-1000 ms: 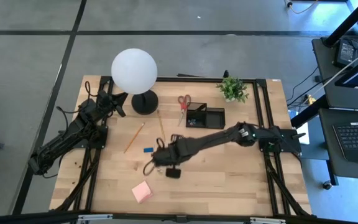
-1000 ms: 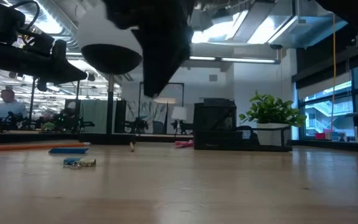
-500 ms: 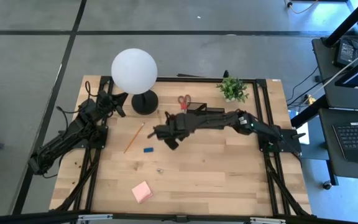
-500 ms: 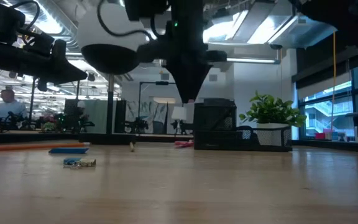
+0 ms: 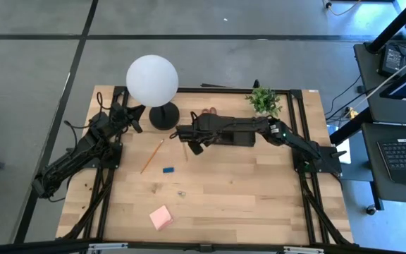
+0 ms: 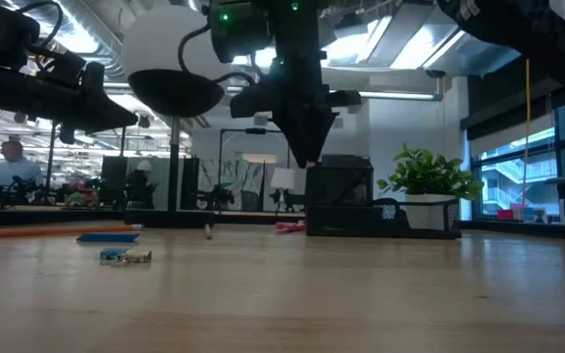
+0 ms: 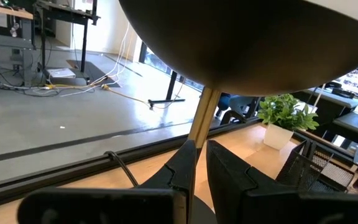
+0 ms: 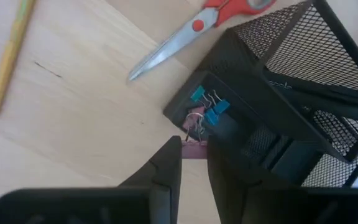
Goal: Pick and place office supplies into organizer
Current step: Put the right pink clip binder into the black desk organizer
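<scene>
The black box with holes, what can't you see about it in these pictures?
- High view: the right arm covers most of the organizer.
- Right wrist view: the right gripper holds a pink clip; the frame edge crops the organizer.
- Low view: contents hidden behind its mesh wall.

Both arms matte black, six-jointed, slender links with black cables looped alongside. Each hand [image 8: 191, 168] ends in two dark, tapered fingers. Small green indicator lights glow on the right arm [image 6: 226, 16].
</scene>
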